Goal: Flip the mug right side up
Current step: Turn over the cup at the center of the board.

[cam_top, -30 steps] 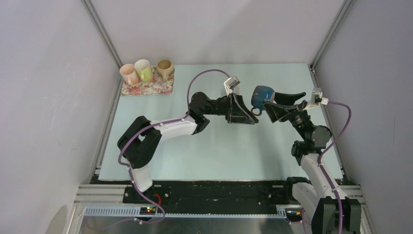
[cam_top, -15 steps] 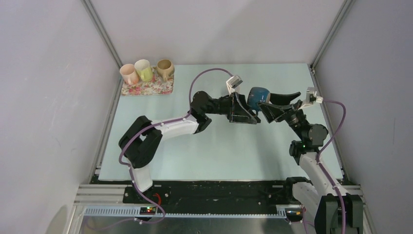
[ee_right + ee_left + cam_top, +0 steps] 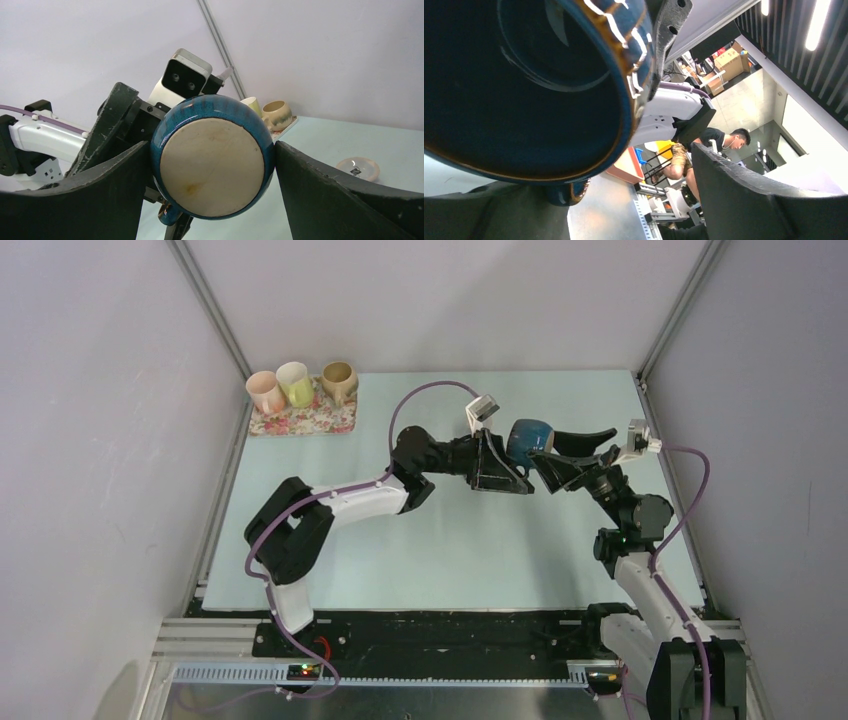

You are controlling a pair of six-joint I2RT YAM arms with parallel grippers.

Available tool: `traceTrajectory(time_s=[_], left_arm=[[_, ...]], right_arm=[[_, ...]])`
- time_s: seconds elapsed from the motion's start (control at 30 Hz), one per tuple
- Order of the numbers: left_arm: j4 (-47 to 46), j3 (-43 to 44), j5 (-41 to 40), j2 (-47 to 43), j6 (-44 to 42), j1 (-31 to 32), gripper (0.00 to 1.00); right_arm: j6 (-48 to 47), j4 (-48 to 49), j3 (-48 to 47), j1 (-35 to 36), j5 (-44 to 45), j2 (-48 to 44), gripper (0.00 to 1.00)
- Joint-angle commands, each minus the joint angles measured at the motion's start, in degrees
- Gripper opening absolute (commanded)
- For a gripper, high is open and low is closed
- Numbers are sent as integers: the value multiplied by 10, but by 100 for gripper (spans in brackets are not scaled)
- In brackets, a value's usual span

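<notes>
Holding the blue mug (image 3: 527, 436) in the air above the pale tabletop (image 3: 420, 550), the right gripper (image 3: 543, 448) is pressing its two dark fingers (image 3: 107, 195) against opposite sides of the mug's body. The jaws are standing wide because the mug fills the gap between them. The mug is lying on its side in this grip, neither upright nor upside down. Its unglazed cream base is facing the right wrist camera, and its handle is hanging down below the body.

The left gripper (image 3: 506, 462) is reaching in from the other side and meeting the mug's open mouth, which is filling most of the left wrist view. Its jaws are spread wide and are not gripping anything. One finger (image 3: 749, 200) is sitting clearly apart from the rim, while the other is lying near the handle, and the pictures are not showing whether it is touching.

At the far left corner of the tabletop, three small cups (image 3: 295, 383) are standing upright on a flowered tray (image 3: 305, 422), well apart from both arms.
</notes>
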State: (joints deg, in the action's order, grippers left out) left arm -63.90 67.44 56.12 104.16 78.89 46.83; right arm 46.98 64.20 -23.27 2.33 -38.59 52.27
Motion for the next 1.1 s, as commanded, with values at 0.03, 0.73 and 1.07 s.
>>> traceTrajectory(time_s=[0.03, 0.73, 1.07], left_arm=[[-41, 32, 13, -15, 7, 2, 73], [-45, 36, 9, -9, 17, -15, 0], [-45, 37, 13, -7, 17, -15, 0]], right_arm=[[-14, 31, -7, 3, -8, -8, 0], [-19, 32, -7, 2, -37, -11, 0], [-9, 11, -7, -7, -20, -16, 6]])
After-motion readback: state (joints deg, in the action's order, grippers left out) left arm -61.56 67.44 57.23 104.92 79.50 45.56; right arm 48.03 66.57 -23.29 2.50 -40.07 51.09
